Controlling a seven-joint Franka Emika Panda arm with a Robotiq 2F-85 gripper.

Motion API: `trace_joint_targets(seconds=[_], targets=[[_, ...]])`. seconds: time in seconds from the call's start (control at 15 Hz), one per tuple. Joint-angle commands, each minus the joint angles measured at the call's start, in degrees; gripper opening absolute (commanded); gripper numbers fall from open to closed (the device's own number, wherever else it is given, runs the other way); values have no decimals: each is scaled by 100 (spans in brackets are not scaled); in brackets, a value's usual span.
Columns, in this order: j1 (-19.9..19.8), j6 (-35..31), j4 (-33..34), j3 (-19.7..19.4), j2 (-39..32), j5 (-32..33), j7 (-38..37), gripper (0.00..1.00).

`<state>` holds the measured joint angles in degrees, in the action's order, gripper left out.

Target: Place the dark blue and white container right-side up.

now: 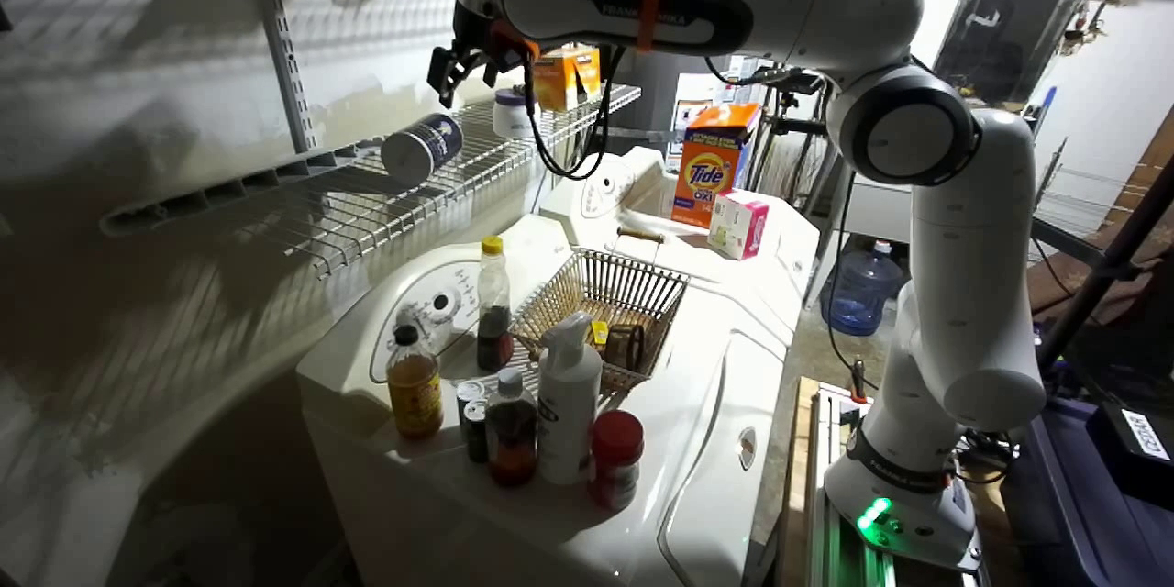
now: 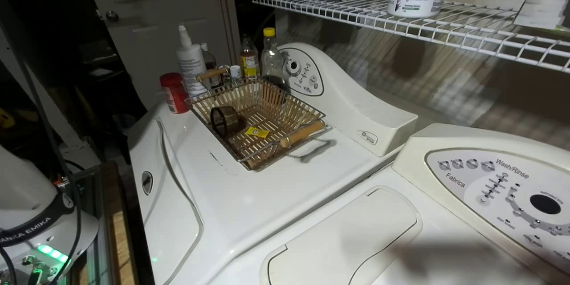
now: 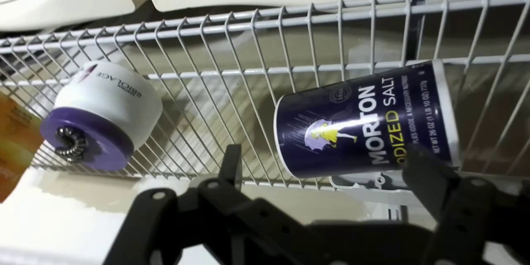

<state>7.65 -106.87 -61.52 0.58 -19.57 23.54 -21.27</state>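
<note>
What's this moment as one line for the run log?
gripper: open, empty, above wire shelf | Morton salt canister: on its side on the shelf | purple-lidded jar: upright nearby | righting: not yet done

Your surface (image 3: 310,20), a white wire-grid shelf, spans the wrist view. On it you have a dark blue and white cylindrical canister (image 3: 356,120) lying on its side right of centre, a rounded white purple-lidded jar (image 3: 112,99) at left, and an orange box (image 3: 14,145) cut off by the left edge.
</note>
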Motion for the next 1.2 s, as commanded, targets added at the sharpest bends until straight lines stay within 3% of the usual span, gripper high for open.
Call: trace_joint_targets(seconds=[0.0,0.33,0.4,0.47,0.73,1.13], targets=[[20,786,1158,-153,-634,-564,-551,100],[-114,1377,1907,-190,-1071,-1245,-1511,100],[-127,1345,1940,-179,-1109,-1378,-1749,100],[-53,1136,1413,-220,-792,-1073,-1375,100],[-81,1141,1597,-218,-959,-1196,-1661,100],[-209,692,1636,-201,-1092,-1597,-3057,100]])
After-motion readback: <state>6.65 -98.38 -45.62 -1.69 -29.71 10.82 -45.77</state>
